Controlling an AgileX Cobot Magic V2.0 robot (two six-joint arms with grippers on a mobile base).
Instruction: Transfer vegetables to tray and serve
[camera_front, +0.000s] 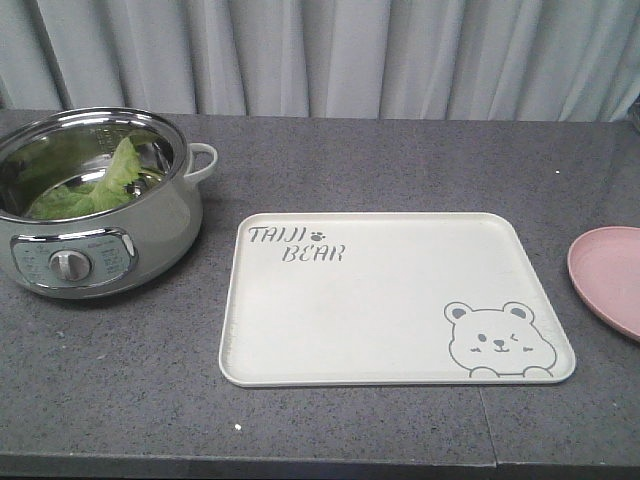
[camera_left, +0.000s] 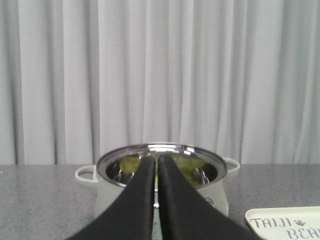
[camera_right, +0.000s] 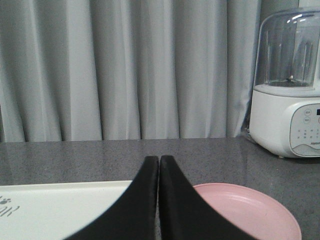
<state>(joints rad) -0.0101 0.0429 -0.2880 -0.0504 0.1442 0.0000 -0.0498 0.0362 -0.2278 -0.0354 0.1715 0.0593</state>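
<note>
Green lettuce vegetables (camera_front: 95, 188) lie inside a steel-lined electric pot (camera_front: 95, 245) at the left of the counter. In the left wrist view the vegetables (camera_left: 187, 162) show as a green patch inside the pot (camera_left: 107, 192). The cream tray (camera_front: 395, 300) with "TAIJI BEAR" lettering and a bear drawing lies bare in the middle. Its corner (camera_left: 285, 225) and its edge (camera_right: 65, 207) appear in the wrist views. My left gripper (camera_left: 156, 161) is shut and empty, held back from the pot. My right gripper (camera_right: 159, 160) is shut and empty, between tray and pink plate. Neither gripper shows in the front view.
A round pink plate (camera_front: 610, 280) sits at the right of the tray, also the plate (camera_right: 250, 212) in the right wrist view. A white blender (camera_right: 287, 85) with a clear jar stands at the far right. Grey curtains (camera_front: 330, 55) hang behind the dark counter (camera_front: 330, 160).
</note>
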